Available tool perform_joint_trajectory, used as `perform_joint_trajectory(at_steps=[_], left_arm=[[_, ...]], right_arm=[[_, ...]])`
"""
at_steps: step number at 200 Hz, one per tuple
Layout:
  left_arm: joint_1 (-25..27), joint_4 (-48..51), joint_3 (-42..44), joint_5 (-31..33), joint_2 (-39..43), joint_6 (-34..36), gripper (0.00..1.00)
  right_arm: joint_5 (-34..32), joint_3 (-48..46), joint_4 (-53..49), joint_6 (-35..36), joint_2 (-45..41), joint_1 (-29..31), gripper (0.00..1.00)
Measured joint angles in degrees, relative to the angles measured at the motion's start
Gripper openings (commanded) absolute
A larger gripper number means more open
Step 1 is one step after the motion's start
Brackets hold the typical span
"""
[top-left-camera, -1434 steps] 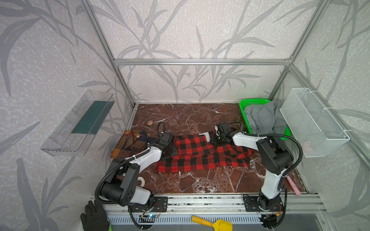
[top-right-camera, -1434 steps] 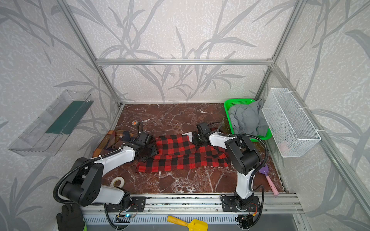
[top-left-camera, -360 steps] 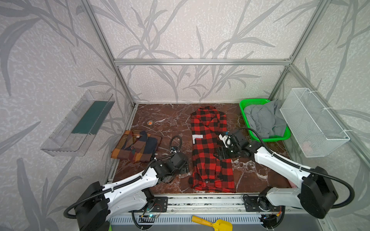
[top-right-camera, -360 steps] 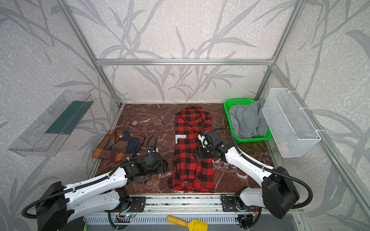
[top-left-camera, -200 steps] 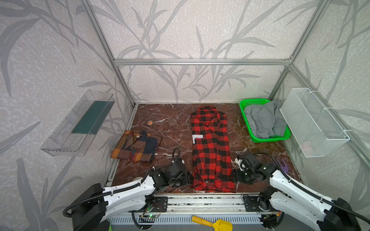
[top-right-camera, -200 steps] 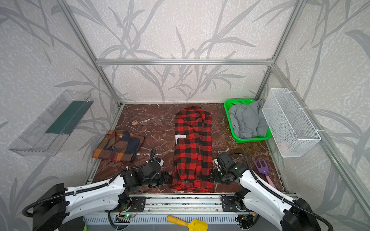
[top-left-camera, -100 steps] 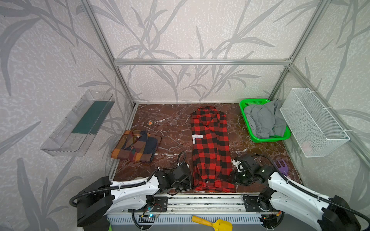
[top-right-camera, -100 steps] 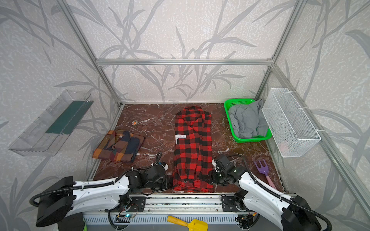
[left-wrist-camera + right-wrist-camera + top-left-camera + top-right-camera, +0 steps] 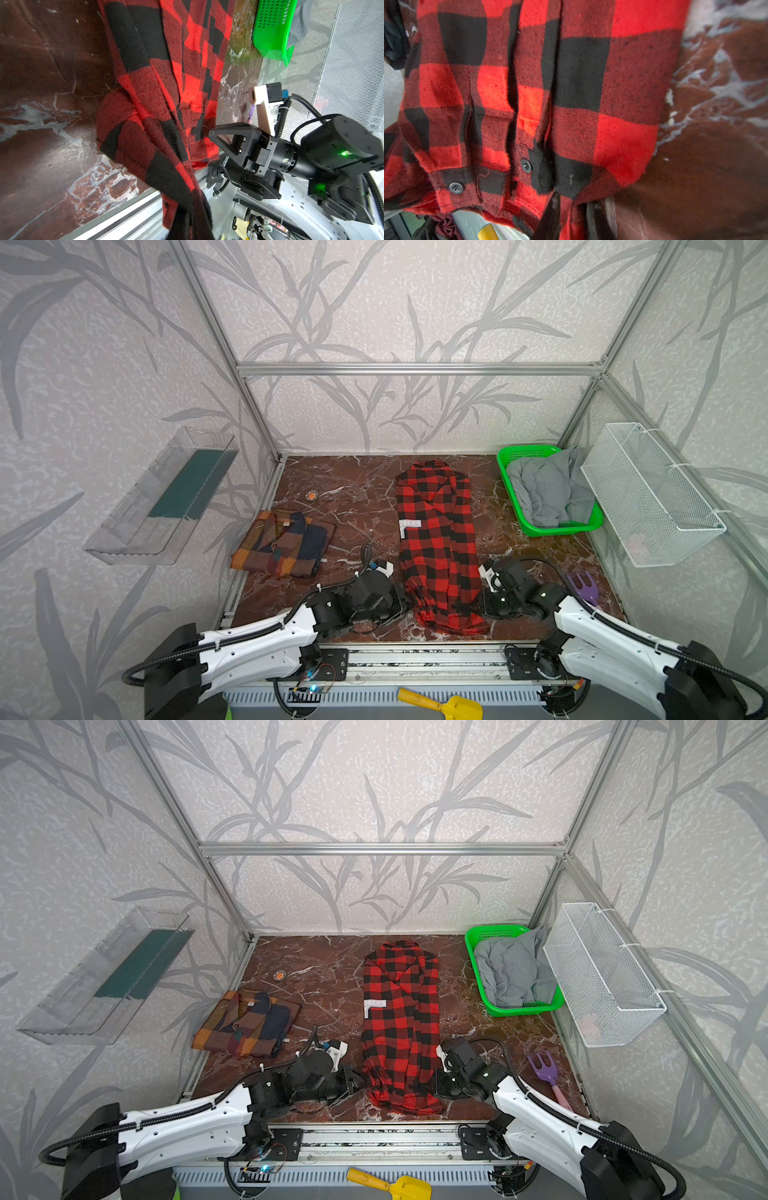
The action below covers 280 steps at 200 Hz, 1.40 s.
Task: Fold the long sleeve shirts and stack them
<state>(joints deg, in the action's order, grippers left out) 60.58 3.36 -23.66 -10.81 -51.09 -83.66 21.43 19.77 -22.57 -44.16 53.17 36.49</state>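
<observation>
Now our left gripper (image 9: 406, 605) is clamped tight on the red-and-black shirt (image 9: 436, 539) at its 7 o'clock hem corner, and the cloth bunches into the jaws. Our right gripper (image 9: 483, 608) meets the hem at 5 o'clock with its fingers (image 9: 553, 209) astride the edge; we cannot tell whether they pinch it. This shirt lies as a long strip from 12 to 6 o'clock. The plaid shirt (image 9: 284, 545) sits folded at 9 o'clock.

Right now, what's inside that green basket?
A crumpled grey cloth fills the basket, draping over its right rim. The basket's floor and anything beneath the cloth are covered.
</observation>
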Motion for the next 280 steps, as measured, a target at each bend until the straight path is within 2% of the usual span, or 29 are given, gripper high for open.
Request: perform_joint_trajectory(at_steps=[8,21,69,124,156,176,224,257,280], left_arm=[[0.0,1.4,-0.7,0.4,1.0,-0.8,0.00],[0.0,3.6,-2.3,1.0,2.5,-1.5,0.12],[0.0,12.6,-8.0,4.2,8.6,-1.2,0.22],[-2.3,18.9,-8.4,4.7,7.5,4.1,0.29],[-7.4,19.2,-3.3,1.9,7.3,9.5,0.47],[-8.9,19.3,-1.6,0.1,6.6,13.5,0.57],[-9.2,15.7,0.5,-5.0,-0.1,18.8,0.63],[-9.3,13.1,3.0,-7.8,-5.3,19.6,0.63],[-9.3,10.1,3.9,-9.5,-6.8,19.4,0.63]], right_arm=[[-0.2,0.1,0.1,0.0,0.0,0.0,0.23],[-0.6,0.3,0.0,0.0,0.0,0.0,0.22],[-2.3,1.1,-0.1,0.1,-2.0,0.0,0.22],[-3.0,1.1,-0.2,0.1,-3.2,0.0,0.22],[-2.9,1.1,-0.9,0.2,-3.9,0.0,0.34],[-2.9,1.1,-2.0,0.4,-4.9,0.0,0.45],[-4.1,1.0,-7.3,0.7,-8.2,0.0,0.61],[-5.1,0.8,-11.8,0.2,-10.5,0.0,0.62],[-4.1,-0.7,-12.4,-1.0,-12.0,0.0,0.60]])
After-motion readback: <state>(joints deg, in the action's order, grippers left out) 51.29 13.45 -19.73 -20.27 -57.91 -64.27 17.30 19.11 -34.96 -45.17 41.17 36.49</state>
